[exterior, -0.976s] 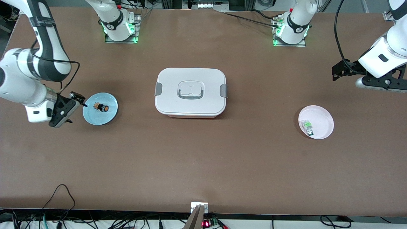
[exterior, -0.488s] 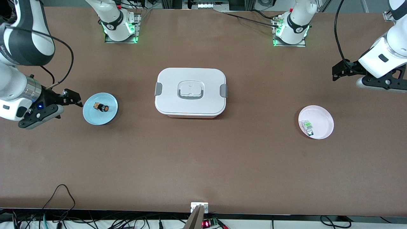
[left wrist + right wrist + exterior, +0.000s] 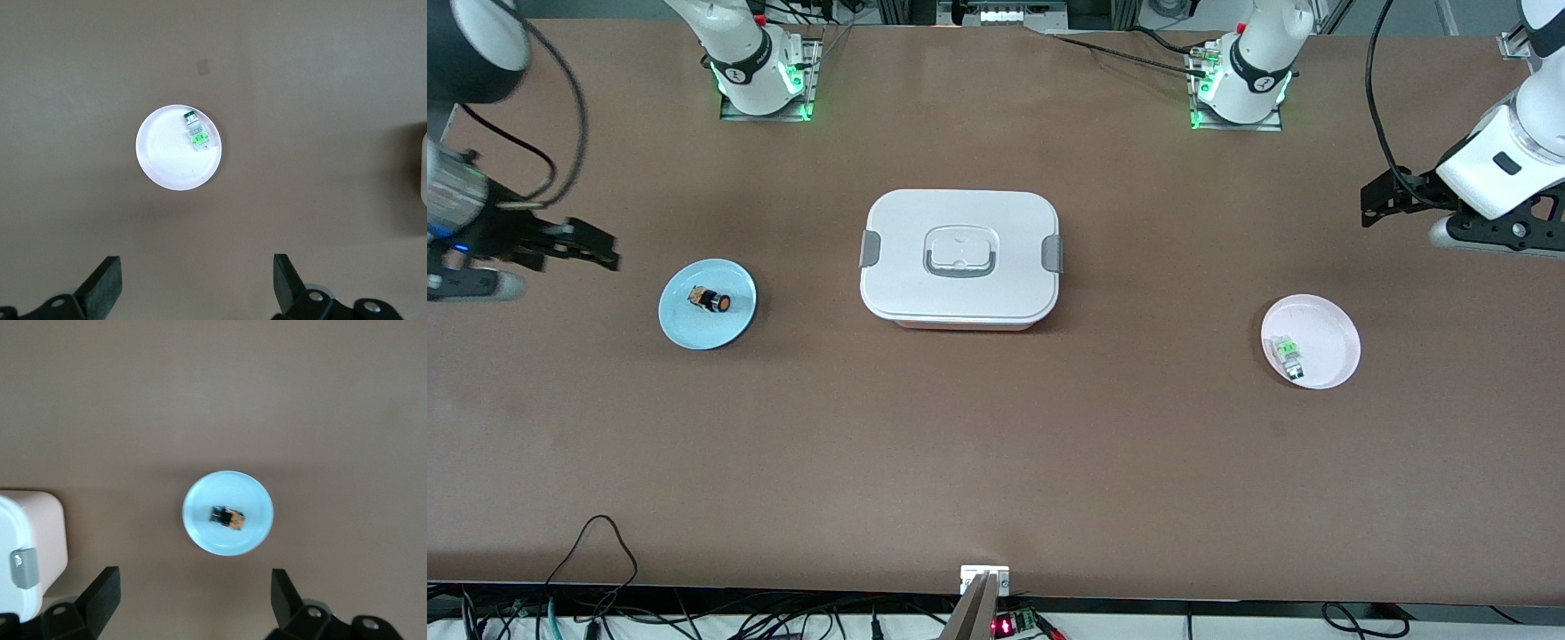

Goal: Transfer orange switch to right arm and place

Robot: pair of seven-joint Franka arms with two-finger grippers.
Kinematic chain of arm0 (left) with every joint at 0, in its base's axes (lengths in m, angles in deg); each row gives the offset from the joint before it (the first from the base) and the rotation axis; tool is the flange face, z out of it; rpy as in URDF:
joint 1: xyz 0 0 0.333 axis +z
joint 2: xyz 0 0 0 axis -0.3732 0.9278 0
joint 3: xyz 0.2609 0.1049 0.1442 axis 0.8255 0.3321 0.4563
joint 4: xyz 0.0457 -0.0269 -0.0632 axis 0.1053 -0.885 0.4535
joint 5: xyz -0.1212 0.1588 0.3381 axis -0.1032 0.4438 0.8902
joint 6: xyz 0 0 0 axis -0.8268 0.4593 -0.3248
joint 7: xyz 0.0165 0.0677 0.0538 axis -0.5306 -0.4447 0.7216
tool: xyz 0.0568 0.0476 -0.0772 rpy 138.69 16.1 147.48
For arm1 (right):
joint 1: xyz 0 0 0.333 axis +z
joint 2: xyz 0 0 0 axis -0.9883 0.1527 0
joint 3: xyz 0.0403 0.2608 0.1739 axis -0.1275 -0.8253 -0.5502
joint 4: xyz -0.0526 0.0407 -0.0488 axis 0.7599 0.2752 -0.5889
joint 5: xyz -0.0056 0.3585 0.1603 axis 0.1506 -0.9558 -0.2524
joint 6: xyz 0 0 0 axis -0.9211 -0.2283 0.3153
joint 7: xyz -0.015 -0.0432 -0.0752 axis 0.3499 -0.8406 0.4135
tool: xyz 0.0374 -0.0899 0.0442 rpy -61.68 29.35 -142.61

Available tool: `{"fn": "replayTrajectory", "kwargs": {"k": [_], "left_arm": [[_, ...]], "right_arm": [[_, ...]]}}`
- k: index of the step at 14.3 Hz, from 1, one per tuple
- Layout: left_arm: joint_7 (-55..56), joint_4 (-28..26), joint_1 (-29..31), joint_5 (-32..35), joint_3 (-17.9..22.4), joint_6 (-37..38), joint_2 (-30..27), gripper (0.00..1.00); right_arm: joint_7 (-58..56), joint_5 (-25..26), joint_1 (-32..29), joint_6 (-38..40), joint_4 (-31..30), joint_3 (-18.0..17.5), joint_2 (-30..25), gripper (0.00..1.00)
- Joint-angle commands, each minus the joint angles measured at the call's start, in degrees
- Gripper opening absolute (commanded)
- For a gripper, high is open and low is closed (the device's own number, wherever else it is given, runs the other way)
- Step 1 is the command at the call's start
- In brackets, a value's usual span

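The orange switch (image 3: 712,300) lies on its side on a small blue plate (image 3: 694,327) toward the right arm's end of the table. It also shows in the right wrist view as the switch (image 3: 228,517) on the plate (image 3: 257,510). My right gripper (image 3: 467,283) hangs open and empty over bare table beside that plate, its jaws wide apart (image 3: 193,600). My left gripper (image 3: 1489,233) waits open and empty over the table at the left arm's end, fingers spread (image 3: 198,287).
A white lidded box (image 3: 960,258) with grey latches sits mid-table; its corner shows as the box (image 3: 30,540). A pale pink plate (image 3: 1329,324) holds a clear-and-green component (image 3: 1288,353), seen from above as the component (image 3: 195,130) on the plate (image 3: 163,160).
My right gripper has risen and drawn away from the blue plate toward the right arm's end of the table. The left arm has barely moved.
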Motion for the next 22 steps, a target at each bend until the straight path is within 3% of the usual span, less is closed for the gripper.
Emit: {"fn": "replayTrajectory", "kwargs": {"k": [1,6,11,13,22], "left_arm": [[0.5,0.7,0.2,0.7,0.0,0.0,0.3,1.00],[0.6,0.7,-0.1,1.2,-0.6,-0.2,0.3,1.00],[0.6,0.7,-0.3,1.3,-0.7,-0.1,0.1,1.00],[0.7,0.7,-0.4,1.3,-0.7,0.0,0.0,1.00],[1.9,1.7,-0.8,1.4,-1.9,0.3,0.3,1.00]], "right_arm": [[-0.1,0.5,5.4,2.5,0.1,10.9,-2.1,1.00],[-2.4,1.0,5.1,5.6,-0.3,13.7,-4.0,1.00],[-3.4,1.9,5.2,0.4,-12.6,13.5,-14.4,1.00],[-3.8,1.9,5.2,0.0,-14.8,13.2,-16.7,1.00],[-3.1,0.0,5.4,1.2,-11.0,13.2,-13.8,1.00]]}}
